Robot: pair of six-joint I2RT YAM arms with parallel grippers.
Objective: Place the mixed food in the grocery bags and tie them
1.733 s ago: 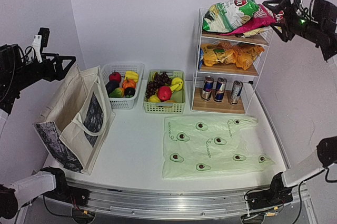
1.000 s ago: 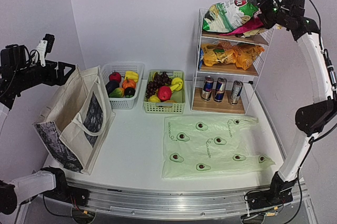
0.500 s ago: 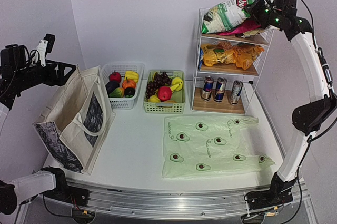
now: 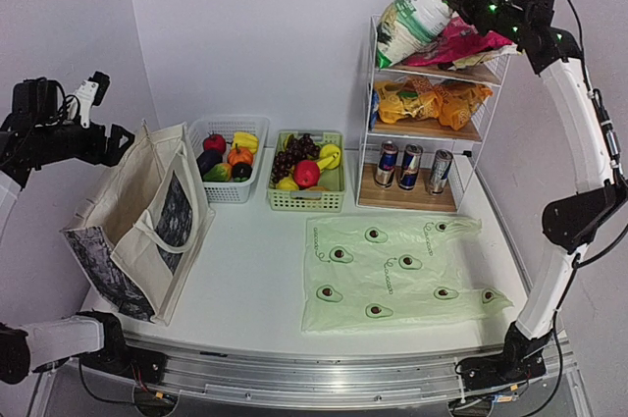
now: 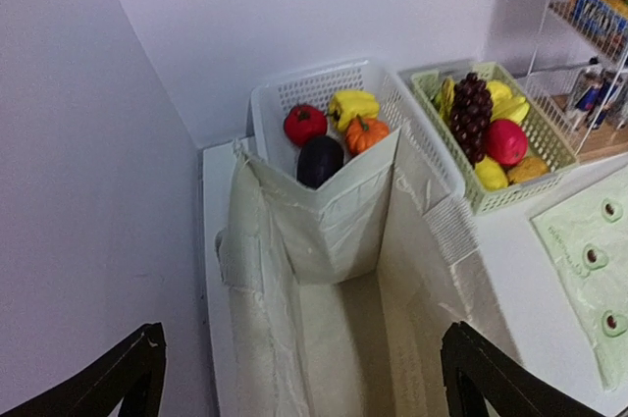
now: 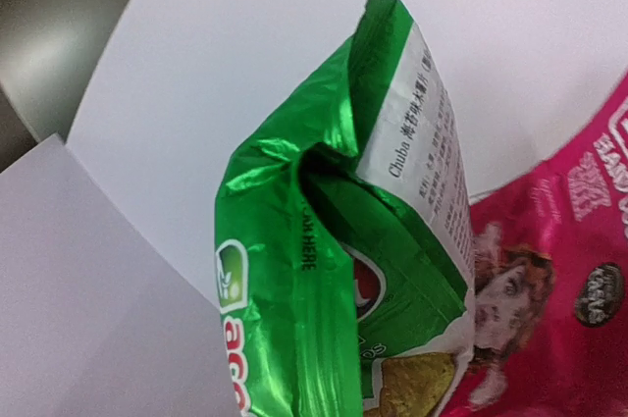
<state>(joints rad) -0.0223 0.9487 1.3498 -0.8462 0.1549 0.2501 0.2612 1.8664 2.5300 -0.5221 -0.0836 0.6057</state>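
Note:
My right gripper point(image 4: 473, 3) is shut on the top edge of the green-white snack packet point(image 4: 417, 20), which stands tilted, its lower end still on the rack's top shelf. In the right wrist view the packet point(image 6: 324, 270) fills the middle of the frame and hides my fingers. The beige canvas tote point(image 4: 147, 221) stands open at the left. My left gripper point(image 4: 116, 137) hovers open above its mouth point(image 5: 334, 270), nothing between the fingers point(image 5: 132, 368). The avocado-print plastic bag point(image 4: 392, 275) lies flat on the table. Grapes point(image 4: 287, 157), a red apple point(image 4: 306, 174) and bananas point(image 4: 330, 154) sit in the green basket point(image 4: 306, 199).
A pink snack packet point(image 4: 461, 44) stays on the top shelf of the white wire rack point(image 4: 496, 132). Orange packets point(image 4: 432, 101) lie on its middle shelf and three cans point(image 4: 410, 167) stand on the bottom one. A white basket point(image 4: 228, 191) of toy vegetables stands beside the tote.
The right gripper reached the top shelf, shut on the green-white packet and raised its top edge. The left arm drifted slightly to the left.

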